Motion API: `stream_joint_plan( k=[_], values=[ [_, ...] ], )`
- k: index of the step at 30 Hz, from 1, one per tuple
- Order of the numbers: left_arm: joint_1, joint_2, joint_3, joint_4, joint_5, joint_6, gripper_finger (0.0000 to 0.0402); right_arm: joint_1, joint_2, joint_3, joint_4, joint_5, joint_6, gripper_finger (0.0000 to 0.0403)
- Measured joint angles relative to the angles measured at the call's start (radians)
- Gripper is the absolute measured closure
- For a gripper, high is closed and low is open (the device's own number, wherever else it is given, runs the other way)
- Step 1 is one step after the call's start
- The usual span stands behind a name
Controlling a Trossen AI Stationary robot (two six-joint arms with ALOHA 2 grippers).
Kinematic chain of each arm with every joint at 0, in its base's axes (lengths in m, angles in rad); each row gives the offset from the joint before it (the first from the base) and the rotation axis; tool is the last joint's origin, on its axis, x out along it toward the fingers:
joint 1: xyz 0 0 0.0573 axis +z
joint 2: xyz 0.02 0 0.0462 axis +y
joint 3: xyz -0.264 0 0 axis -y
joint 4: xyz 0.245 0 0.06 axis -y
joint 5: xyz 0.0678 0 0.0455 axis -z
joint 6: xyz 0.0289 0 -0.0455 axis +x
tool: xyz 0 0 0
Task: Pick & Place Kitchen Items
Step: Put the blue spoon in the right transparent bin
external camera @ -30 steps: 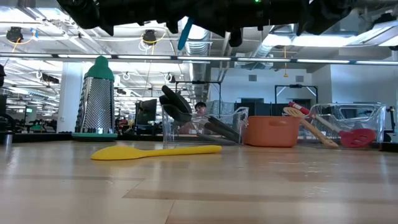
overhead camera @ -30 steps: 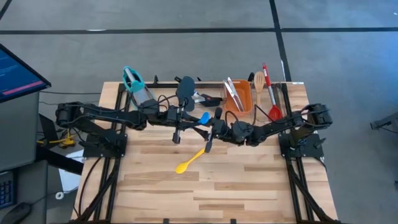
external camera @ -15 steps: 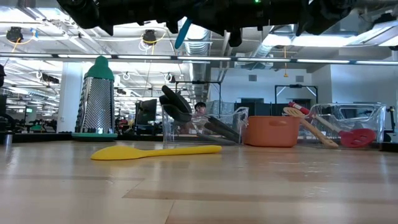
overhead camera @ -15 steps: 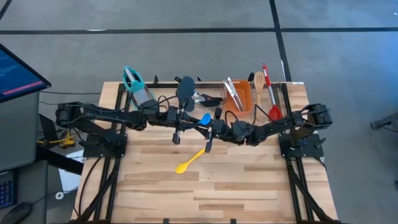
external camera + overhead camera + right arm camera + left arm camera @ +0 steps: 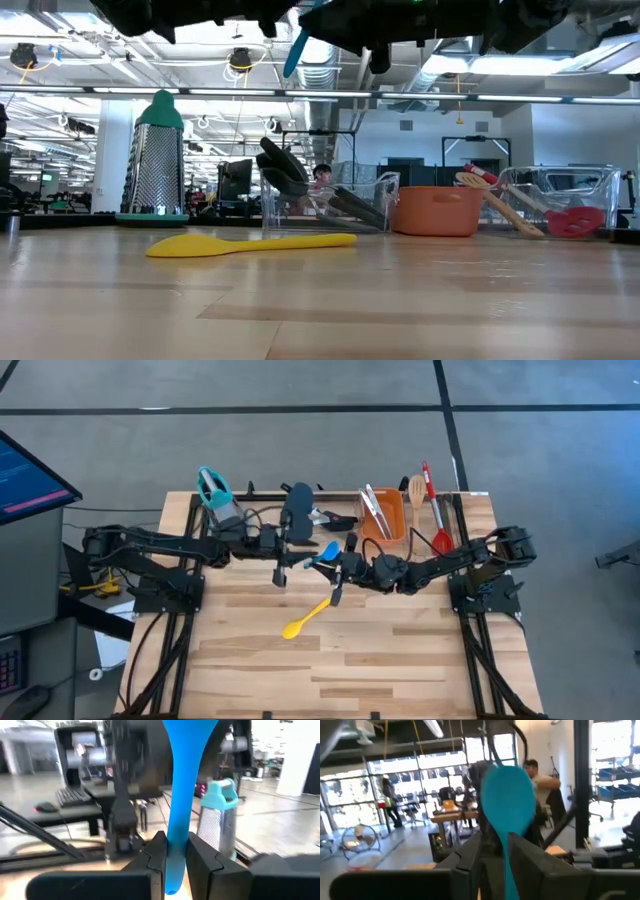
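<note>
A grey concrete floor (image 5: pixel 300 400) fills the upper part of the high view, crossed by dark lines. At the left edge stands a monitor (image 5: pixel 25 480) with a lit blue screen. The wooden worktop (image 5: pixel 340 660) sits on a black frame. In the low view, behind the worktop, an open-plan room stretches back under a ceiling of exposed ducts and long strip lights (image 5: pixel 560 97), with a white column (image 5: pixel 112 150) at left and dark screens (image 5: pixel 237 180) farther back. A person (image 5: pixel 321 174) shows mid-frame.
</note>
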State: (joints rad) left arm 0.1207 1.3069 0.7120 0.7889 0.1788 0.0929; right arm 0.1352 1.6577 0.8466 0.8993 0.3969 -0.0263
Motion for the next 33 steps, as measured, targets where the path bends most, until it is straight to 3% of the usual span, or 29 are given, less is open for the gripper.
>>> stream_joint_plan(
  k=[4, 10, 13, 24, 33],
  values=[
    [0.018, -0.08, 0.0, -0.102, -0.003, 0.0, 0.0306, 0.006, -0.071, -0.002, -0.118, 0.1, -0.032, 0.0366],
    [0.066, -0.204, 0.0, -0.388, 0.002, 0.0, 0.0309, 0.013, -0.273, -0.002, -0.526, 0.329, 0.018, 0.0366],
    [0.067, -0.24, -0.028, -0.407, 0.003, -0.001, 0.0315, -0.012, -0.384, -0.001, -0.752, 0.393, 0.1, 0.0366],
    [0.067, -0.307, -0.144, -0.393, 0.004, -0.023, 0.034, -0.199, -0.657, -0.001, -1.558, 0.447, 0.62, 0.0366],
    [0.067, -0.306, -0.165, -0.369, 0.004, -0.024, 0.0352, -0.367, -0.662, -0.001, -1.947, 0.465, 0.909, 0.0366]
  ],
)
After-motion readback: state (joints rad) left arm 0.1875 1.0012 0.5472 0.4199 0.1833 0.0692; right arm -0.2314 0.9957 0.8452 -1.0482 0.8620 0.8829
